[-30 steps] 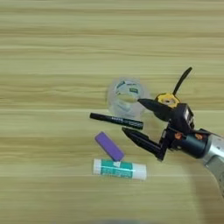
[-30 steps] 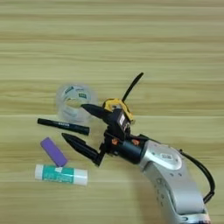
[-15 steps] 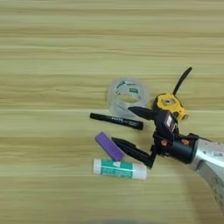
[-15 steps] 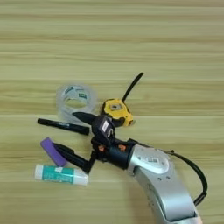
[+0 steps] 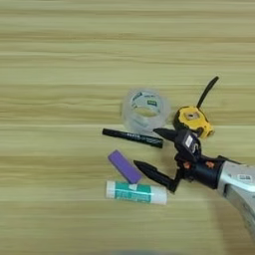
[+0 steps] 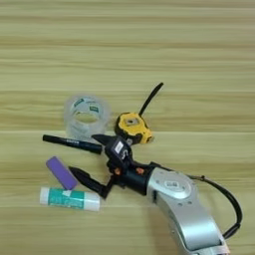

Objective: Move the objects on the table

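Five small objects lie near the middle of the wooden table. A clear tape roll sits beside a yellow tape measure with a black strap. The black marker lies in front of the roll. A purple eraser block rests above the white-green glue stick. My right gripper comes in from the lower right and stands open. One fingertip is at the marker's right end, the other hovers just to the right of the eraser. Nothing is held.
The silver forearm with its black cable fills the lower right. Bare wood stretches across the far half and the left side of the table.
My gripper has come down, closer to the table. Its fingertips now reach the marker's end and the eraser; the objects have not moved.
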Motion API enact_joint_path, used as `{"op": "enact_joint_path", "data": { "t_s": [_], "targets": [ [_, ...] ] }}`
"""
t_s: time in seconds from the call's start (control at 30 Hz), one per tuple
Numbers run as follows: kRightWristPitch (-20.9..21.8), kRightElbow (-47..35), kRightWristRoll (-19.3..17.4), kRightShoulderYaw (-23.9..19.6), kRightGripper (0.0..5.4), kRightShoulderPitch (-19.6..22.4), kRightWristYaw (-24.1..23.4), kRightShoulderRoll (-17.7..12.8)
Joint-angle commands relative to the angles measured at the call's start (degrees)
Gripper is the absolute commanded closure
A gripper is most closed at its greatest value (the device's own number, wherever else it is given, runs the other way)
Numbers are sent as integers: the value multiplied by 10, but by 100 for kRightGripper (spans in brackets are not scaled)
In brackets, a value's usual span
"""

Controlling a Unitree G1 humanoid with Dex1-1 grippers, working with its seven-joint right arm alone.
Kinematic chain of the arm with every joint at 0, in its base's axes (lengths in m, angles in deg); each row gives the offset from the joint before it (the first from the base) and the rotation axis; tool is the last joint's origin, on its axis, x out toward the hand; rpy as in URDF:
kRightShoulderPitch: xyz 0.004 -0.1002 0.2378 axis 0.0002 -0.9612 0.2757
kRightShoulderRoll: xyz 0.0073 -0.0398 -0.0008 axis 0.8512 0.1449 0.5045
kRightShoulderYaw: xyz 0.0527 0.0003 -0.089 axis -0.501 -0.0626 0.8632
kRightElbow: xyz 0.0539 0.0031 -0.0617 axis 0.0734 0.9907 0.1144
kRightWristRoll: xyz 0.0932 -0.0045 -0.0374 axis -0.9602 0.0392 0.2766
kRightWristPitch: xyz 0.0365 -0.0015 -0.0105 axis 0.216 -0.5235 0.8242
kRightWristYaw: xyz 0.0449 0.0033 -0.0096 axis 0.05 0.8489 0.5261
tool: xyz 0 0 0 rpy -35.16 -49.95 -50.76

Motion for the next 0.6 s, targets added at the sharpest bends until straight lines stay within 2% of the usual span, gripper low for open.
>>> {"op": "enact_joint_path", "data": {
  "t_s": [0.03, 0.3, 0.5, 0.6],
  "targets": [
    [26, 9, 5, -30, 5, 39, -16, -17],
    [50, 60, 38, -30, 5, 56, -37, -10],
    [58, 68, 43, -26, 5, 56, -33, -10],
    [59, 69, 45, -24, 30, 54, -31, -10]
  ]
}}
